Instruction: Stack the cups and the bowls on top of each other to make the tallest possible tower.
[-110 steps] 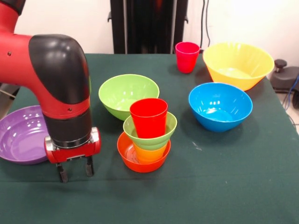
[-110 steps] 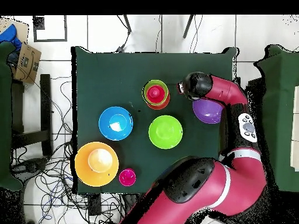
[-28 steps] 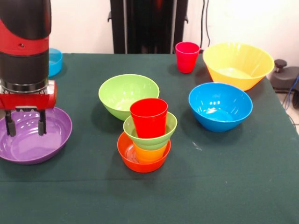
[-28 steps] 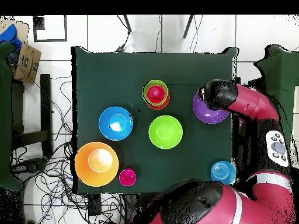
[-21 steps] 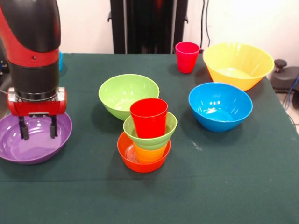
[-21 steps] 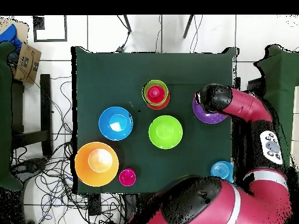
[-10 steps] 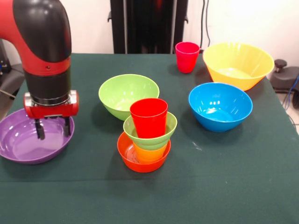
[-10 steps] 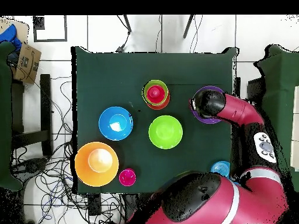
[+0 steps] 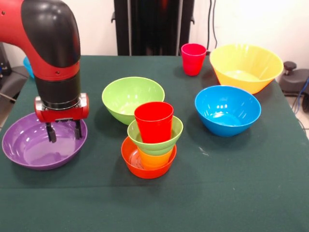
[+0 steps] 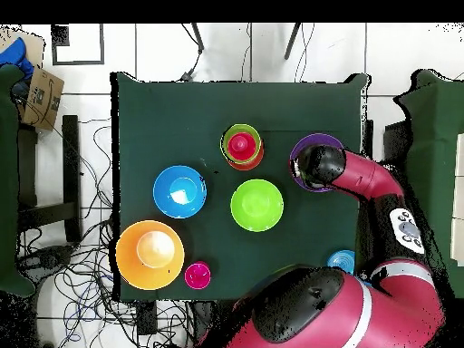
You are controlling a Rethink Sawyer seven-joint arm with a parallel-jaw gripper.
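Observation:
The tower point(image 9: 153, 140) stands mid-table: a red cup point(image 9: 153, 122) in a small green bowl point(image 9: 155, 137), on a yellow-orange cup point(image 9: 154, 158) inside an orange bowl point(image 9: 147, 168). From above the tower point(image 10: 242, 146) shows as nested rings. My gripper point(image 9: 63, 133) is open, with both fingers down inside the right part of the wide purple bowl point(image 9: 26, 150) and nothing between them. In the overhead view the arm's end covers most of the purple bowl point(image 10: 304, 145) and hides the gripper. A pink cup point(image 9: 193, 59) stands at the back.
A large green bowl point(image 9: 133, 96) sits just behind the tower, between it and the arm. A blue bowl point(image 9: 227, 110) and a large yellow bowl point(image 9: 246, 65) are on the right. A small blue bowl point(image 9: 28, 65) peeks out behind the arm at the table's left edge.
The arm swung over to the purple bowl and now reaches into it. Over the last second gripper and bowl have shifted right, toward the tower. The tower and other bowls have not moved.

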